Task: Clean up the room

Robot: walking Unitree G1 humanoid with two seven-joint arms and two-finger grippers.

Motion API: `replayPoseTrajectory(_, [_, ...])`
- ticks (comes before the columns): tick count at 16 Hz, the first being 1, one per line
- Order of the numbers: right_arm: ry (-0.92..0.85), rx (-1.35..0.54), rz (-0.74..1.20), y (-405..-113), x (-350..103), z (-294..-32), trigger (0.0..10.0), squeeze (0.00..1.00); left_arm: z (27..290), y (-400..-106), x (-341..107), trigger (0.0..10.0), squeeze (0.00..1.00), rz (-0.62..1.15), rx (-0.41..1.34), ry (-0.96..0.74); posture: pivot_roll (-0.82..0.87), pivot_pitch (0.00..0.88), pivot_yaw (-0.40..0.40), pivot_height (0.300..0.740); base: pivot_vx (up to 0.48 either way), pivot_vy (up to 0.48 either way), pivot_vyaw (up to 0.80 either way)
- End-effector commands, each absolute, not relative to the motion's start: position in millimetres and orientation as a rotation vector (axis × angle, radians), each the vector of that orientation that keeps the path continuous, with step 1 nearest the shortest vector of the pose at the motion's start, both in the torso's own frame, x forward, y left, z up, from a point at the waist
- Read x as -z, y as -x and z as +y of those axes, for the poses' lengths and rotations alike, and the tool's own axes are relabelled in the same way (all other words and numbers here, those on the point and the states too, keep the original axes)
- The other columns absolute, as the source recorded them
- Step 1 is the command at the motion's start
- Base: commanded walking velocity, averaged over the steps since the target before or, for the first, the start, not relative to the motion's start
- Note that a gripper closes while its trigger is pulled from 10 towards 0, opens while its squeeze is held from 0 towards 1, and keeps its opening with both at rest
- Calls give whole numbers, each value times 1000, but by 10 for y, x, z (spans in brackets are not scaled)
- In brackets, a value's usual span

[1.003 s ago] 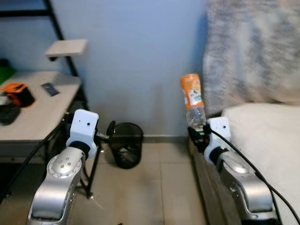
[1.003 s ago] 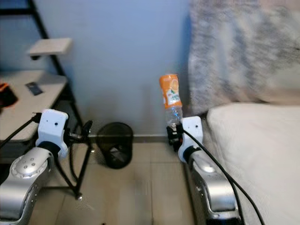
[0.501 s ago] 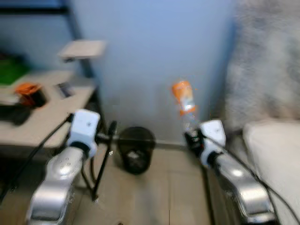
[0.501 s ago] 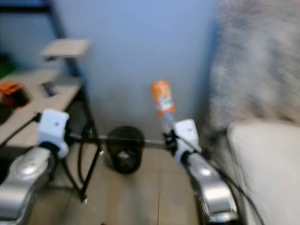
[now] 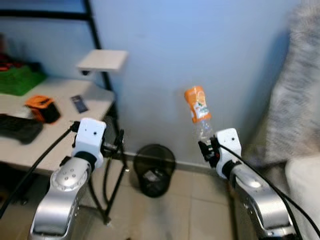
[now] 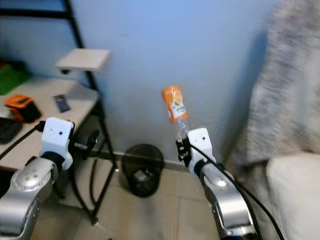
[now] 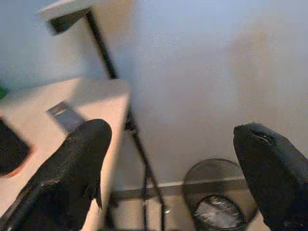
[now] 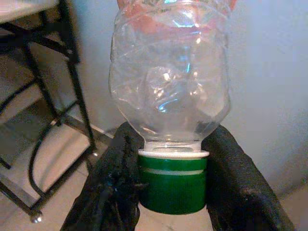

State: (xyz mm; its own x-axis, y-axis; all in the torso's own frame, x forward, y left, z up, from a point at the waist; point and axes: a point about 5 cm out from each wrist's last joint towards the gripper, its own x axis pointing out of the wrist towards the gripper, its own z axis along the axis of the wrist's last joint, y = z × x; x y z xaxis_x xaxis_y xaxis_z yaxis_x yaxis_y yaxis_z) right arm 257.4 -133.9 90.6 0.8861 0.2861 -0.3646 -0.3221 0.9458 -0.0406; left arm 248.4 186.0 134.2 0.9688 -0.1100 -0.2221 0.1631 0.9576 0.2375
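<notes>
The right end effector (image 8: 172,185) is clamped on the green cap of an empty bottle (image 5: 199,111), holding it upside down, up high beside the bin (image 5: 156,169) on the floor. The left end effector (image 7: 173,168) is spread apart, holding nothing. The bottle could tip out, because only its cap is pinched.

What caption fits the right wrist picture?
Right hand pinching an empty plastic bottle upside down by its green cap.
</notes>
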Motion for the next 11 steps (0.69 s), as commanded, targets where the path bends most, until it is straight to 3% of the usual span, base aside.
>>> replayPoseTrajectory(1, [104, -321, 340, -2593, -962, -1330, 10000, 0, 1865, -2495, -1371, 10000, 0, 201, 142, -262, -42, 0, 25, 740, 322, 0, 0])
replayPoseTrajectory(11, [107, -299, 344, -2618, -961, -1368, 10000, 0, 1850, -2500, -1358, 10000, 0, 206, 152, -263, -43, 0, 28, 740, 325, 0, 0])
